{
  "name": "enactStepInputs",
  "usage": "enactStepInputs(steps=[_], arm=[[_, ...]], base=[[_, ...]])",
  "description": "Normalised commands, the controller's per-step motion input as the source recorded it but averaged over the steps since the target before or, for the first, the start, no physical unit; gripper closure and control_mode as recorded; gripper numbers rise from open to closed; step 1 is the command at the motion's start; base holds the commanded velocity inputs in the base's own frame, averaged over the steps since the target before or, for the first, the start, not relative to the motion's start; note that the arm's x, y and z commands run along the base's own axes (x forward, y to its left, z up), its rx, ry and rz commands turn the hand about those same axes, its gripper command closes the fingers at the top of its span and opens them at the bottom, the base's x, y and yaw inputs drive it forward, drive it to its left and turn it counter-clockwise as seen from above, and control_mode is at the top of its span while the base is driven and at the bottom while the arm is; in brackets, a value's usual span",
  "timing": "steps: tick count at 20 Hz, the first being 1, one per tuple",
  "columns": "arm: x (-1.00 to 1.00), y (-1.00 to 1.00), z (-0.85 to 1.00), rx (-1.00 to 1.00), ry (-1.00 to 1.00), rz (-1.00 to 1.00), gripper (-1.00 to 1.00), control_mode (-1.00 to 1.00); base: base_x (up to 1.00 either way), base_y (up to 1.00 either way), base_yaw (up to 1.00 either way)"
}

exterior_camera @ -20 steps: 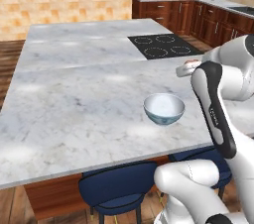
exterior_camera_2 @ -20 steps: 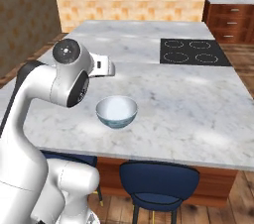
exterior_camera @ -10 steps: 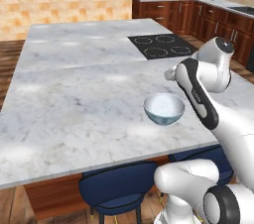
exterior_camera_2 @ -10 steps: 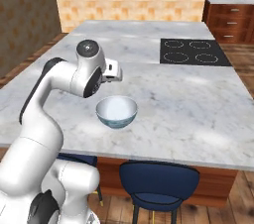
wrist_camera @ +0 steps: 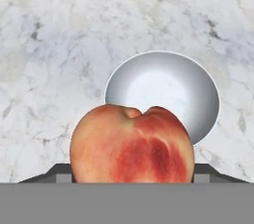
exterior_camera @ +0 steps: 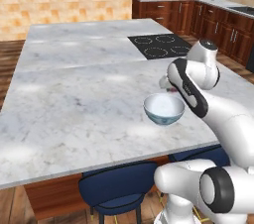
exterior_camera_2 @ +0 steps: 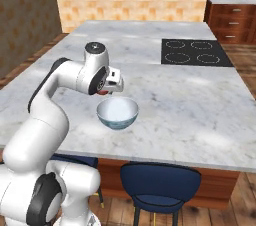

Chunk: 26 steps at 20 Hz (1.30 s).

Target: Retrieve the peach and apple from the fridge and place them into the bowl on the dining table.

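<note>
Gripper (exterior_camera_2: 106, 88) is clamped on the peach (wrist_camera: 132, 144), hovering just above the near rim of the bowl (exterior_camera_2: 117, 113), which sits empty on the dining table (exterior_camera_2: 200, 100) near its front edge, short of the cooktop (exterior_camera_2: 196, 52).

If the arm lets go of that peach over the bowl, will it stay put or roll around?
The peach is round, so it would likely roll on landing. The bowl has a curved white inside with nothing in it, so the fruit should probably settle at the bottom. The bowl looks small and light on the smooth marble dining table, so a hard drop might nudge it.
</note>
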Motion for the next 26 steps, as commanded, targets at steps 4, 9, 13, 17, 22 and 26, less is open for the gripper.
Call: enactStepInputs(steps=[4, 9, 13, 17, 22, 26], arm=[[0.04, 0.0, -0.45, 0.0, 0.14, 0.0, 1.0, -1.0], [0.31, 0.0, -0.47, 0.0, 0.15, 0.0, 1.0, -1.0], [0.37, 0.0, -0.44, 0.0, 0.11, 0.0, 1.0, -1.0], [0.38, 0.0, -0.44, 0.0, 0.09, 0.0, 1.0, -1.0], [0.36, -0.05, -0.39, 0.0, 0.05, 0.0, 1.0, -1.0], [0.32, -0.08, -0.38, 0.0, 0.05, 0.0, 1.0, -1.0]], base=[[0.0, 0.0, 0.0], [0.0, 0.0, 0.0], [0.0, 0.0, 0.0], [0.0, 0.0, 0.0], [0.0, 0.0, 0.0], [0.0, 0.0, 0.0]])
